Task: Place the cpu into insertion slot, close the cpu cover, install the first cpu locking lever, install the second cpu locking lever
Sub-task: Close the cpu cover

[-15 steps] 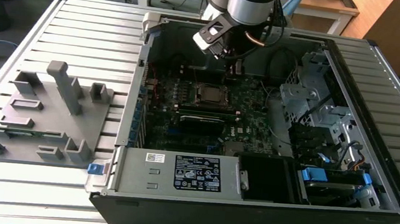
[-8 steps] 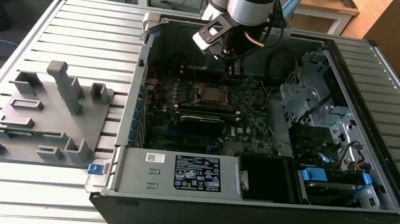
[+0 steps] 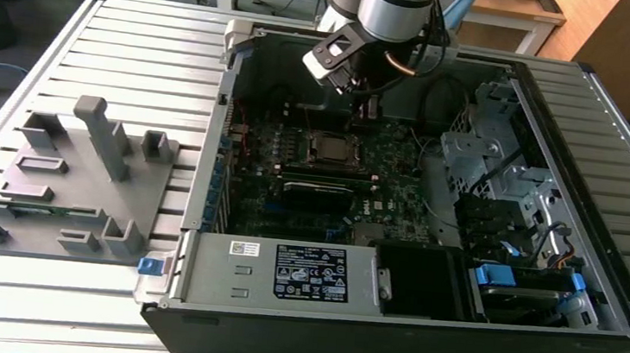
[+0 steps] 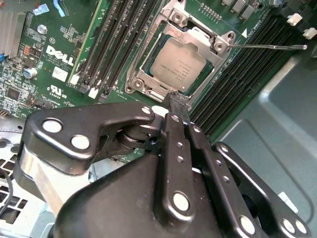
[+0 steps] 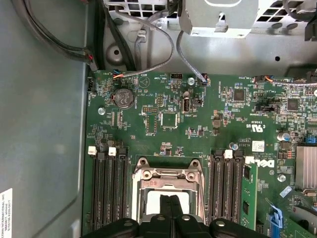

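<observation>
Exterior view first: a big open computer case (image 3: 415,346) lies on its side on a slatted table (image 3: 130,55). A grey fixture (image 3: 72,179) sits beside it on the exterior view's left. The arm (image 3: 395,6) comes down into the far end of the case, above the motherboard (image 3: 399,169). From here the insertion slot (image 3: 330,148) is just a small square mid-board and you can't make out much about it.

The second wrist view fills that in. The cpu (image 4: 178,63) is sitting in the slot, grey top facing up. The cpu cover (image 4: 199,35) is folded down around it, so the chip shows through the window. One thin wire locking lever (image 4: 267,47) sticks out from a socket corner across the memory slots (image 4: 247,69) instead of lying along the socket.

The gripper (image 4: 177,101) has its two fingers pressed together with nothing between them. Its tip is right at the edge of the socket frame, and I can't tell if it's actually touching.

In the first wrist view the fingers cover the lower middle of the cover window, but you get more of the board past the socket, including a coin battery (image 5: 123,97).
</observation>
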Controlling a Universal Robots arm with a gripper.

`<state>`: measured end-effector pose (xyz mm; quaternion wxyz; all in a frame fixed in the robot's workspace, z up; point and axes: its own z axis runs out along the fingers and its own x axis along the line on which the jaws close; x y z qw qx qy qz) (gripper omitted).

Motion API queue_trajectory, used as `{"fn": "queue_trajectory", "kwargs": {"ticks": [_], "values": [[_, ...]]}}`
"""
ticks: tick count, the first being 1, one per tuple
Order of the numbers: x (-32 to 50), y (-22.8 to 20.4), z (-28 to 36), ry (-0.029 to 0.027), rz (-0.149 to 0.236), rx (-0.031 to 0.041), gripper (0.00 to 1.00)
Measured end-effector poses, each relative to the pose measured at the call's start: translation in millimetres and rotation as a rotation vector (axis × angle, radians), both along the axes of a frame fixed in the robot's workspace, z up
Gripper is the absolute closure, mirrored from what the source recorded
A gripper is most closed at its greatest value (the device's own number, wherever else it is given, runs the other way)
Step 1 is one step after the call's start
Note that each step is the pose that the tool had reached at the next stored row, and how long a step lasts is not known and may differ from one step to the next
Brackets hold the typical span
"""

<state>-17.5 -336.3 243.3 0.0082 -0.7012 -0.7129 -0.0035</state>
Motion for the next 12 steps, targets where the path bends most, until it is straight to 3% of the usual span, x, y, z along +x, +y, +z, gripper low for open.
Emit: {"fn": "queue_trajectory", "kwargs": {"ticks": [4, 12], "values": [[-0.2, 0.0, -3.8, -0.0008, 0.0, 0.0, 0.89], [-0.3, 0.0, -4.2, -0.0008, 0.001, -0.0001, 0.89]]}}
